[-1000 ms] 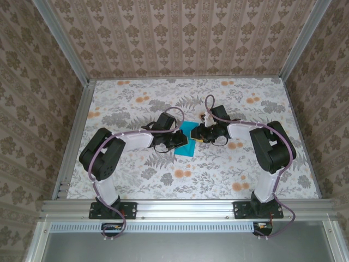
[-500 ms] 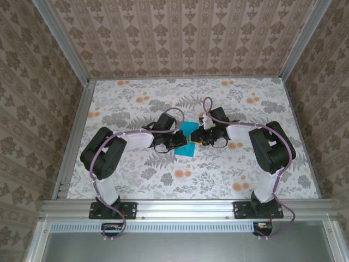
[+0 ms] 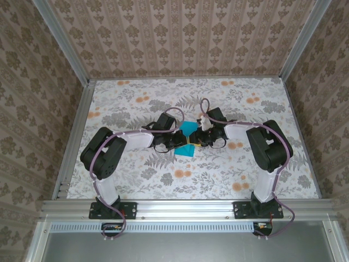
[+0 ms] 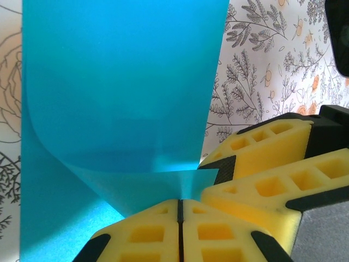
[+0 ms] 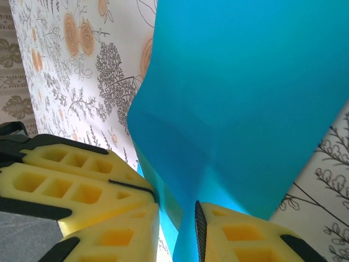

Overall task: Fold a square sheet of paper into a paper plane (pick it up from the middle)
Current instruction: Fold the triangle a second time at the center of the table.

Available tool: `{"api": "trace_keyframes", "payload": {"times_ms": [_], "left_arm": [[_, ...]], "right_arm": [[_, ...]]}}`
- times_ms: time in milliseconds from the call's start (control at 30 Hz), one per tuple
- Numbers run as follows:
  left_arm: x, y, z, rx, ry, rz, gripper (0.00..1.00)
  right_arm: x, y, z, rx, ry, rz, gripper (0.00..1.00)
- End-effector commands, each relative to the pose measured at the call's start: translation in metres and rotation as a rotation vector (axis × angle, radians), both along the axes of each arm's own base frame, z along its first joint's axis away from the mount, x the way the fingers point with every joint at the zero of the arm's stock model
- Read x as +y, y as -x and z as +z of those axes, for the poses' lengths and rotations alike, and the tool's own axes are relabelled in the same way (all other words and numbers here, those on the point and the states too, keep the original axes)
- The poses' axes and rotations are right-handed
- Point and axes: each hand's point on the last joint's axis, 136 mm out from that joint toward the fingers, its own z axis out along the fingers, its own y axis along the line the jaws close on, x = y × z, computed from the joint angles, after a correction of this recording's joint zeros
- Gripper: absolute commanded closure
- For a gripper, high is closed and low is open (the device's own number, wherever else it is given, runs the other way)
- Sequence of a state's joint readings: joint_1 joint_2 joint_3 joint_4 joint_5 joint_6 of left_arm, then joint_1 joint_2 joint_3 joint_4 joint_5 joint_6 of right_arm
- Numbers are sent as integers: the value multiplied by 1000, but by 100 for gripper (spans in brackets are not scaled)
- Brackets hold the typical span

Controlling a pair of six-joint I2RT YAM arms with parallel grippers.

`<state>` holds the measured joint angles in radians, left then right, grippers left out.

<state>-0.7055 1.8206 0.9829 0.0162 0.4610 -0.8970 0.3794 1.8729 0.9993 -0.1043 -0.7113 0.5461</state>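
Lying at the middle of the table (image 3: 136, 95), the square sheet of paper (image 3: 186, 151) is partly flat and partly lifted. From above, one teal patch rests on the flowered surface on the side toward the near edge. Another patch shows just beyond it, and the two pincers meet over the strip between them. In the left wrist view the sheet curls up from the table in a smooth bend and narrows to a point right at the fingertips.

The left gripper (image 4: 179, 206) has its yellow pads pressed together with no gap, pinching that raised point of paper. The right gripper (image 5: 177, 221) comes in from the opposite side, its tips just beside the left one's. Its jaws stand narrowly apart, one on either side of a raised fold of the sheet. A sliver of light shows between the paper and one pad, so the fold sits between them without being squeezed.

Further out, the left arm (image 3: 112, 150) and the right arm (image 3: 267, 147) reach in from their bases at the near edge, elbows bent outward toward the side edges. Patterned walls (image 3: 180, 38) close off the far edge and both sides, and an aluminium rail (image 3: 185, 208) runs along the near edge.
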Motion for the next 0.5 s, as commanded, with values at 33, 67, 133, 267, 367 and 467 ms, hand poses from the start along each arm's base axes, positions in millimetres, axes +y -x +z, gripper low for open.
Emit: {"api": "trace_keyframes", "payload": {"times_ms": [33,67,133,267,367,467], "left_arm": [[-4,-5,8,-18,19,-9,93],[-4,-5,8,-18,20,-9,93],[-4,-4,8,-17,20,-10,93],[-3,-4,10,-23,22,-7,88],[-8,-4,15,-27,59,-21,84],[-12,-6,19,-35,80,-26,80]], "right_arm": [[7,-6,3,-11,-18,13,78],[7,-7,3,-12,-16,11,81],[4,-7,0,-11,3,5,86],[-7,-10,-8,-25,90,-11,91],[-14,-11,-12,-35,139,-17,92],[-18,-13,-16,-40,171,-23,93]]}}
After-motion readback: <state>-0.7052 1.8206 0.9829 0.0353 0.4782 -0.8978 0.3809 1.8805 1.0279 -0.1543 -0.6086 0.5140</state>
